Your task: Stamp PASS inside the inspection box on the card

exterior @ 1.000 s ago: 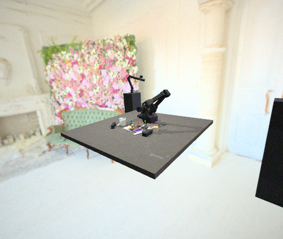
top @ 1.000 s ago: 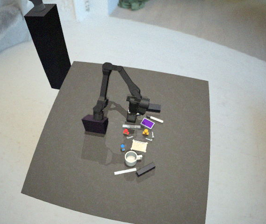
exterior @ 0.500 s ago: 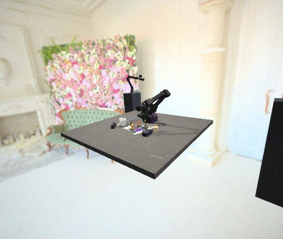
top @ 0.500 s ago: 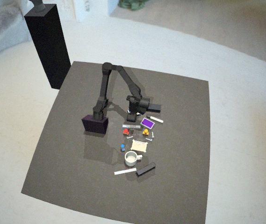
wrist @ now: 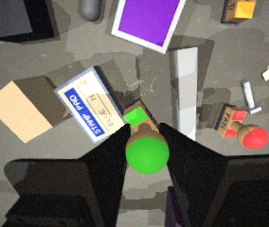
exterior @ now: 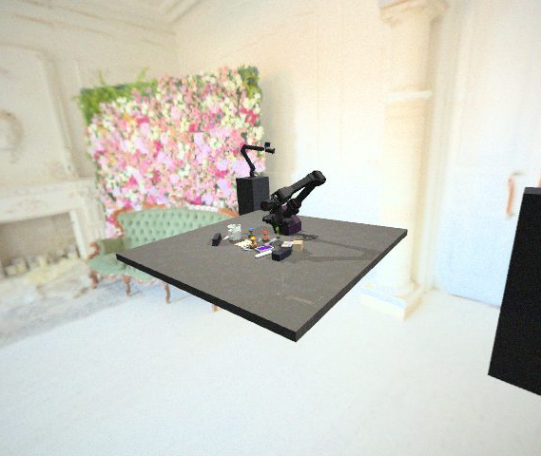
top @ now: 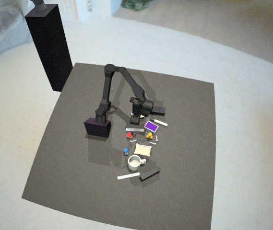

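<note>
Green-knobbed stamp clenched

Green-knobbed stamp (exterior: 277,229) (wrist: 147,152): grasped by the gripper (top: 134,120) (exterior: 276,226) (wrist: 144,128), inward from all tabletop (top: 176,173) (exterior: 241,275) edges. Arm (top: 107,86) (exterior: 304,186): elbow raised, forearm sloping down; base nearest the top view's left edge.

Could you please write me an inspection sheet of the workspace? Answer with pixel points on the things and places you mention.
Surface: dark tabletop (top: 181,148) (exterior: 241,279), faint pale specks in the wrist view.
Job's things: green-topped stamp (wrist: 147,155); pad (top: 151,126) (exterior: 263,248) (wrist: 149,21) purple, uncovered; card (top: 142,149) lying flat.
Clutter: mug (top: 134,162) (exterior: 234,232), red-topped FAIL stamp (top: 129,135) (wrist: 254,138), tan block (exterior: 298,245) (wrist: 21,111).
Gripper: shut on the green-topped stamp (wrist: 147,155).
Cables: nothing seen.
Surroundings: sofa (exterior: 177,228), flower wall (exterior: 172,142).
</note>
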Robot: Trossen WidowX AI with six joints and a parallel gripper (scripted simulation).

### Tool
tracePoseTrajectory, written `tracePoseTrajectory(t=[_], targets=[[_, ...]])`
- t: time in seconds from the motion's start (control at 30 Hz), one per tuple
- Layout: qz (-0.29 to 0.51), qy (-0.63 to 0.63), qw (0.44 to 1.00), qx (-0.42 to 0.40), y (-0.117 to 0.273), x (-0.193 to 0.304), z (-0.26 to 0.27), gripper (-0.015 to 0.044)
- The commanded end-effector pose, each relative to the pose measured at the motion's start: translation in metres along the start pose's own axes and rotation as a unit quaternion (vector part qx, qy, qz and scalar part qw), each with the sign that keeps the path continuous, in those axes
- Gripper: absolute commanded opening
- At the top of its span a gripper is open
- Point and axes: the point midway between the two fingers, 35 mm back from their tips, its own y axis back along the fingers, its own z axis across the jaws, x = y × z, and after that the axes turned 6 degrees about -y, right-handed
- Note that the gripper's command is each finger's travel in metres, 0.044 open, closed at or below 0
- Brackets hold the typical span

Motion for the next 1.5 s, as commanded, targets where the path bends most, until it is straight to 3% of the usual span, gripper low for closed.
tracePoseTrajectory(t=[0.0, 1.27, 1.47], targets=[[-0.001, 0.003, 1.0, 0.002, 0.003, 0.0, 0.0, 0.0], [0.0, 0.002, 1.0, 0.0, 0.021, 0.002, 0.0, 0.0], [-0.001, 0.003, 1.0, 0.0, 0.024, -0.017, 0.002, 0.0]])
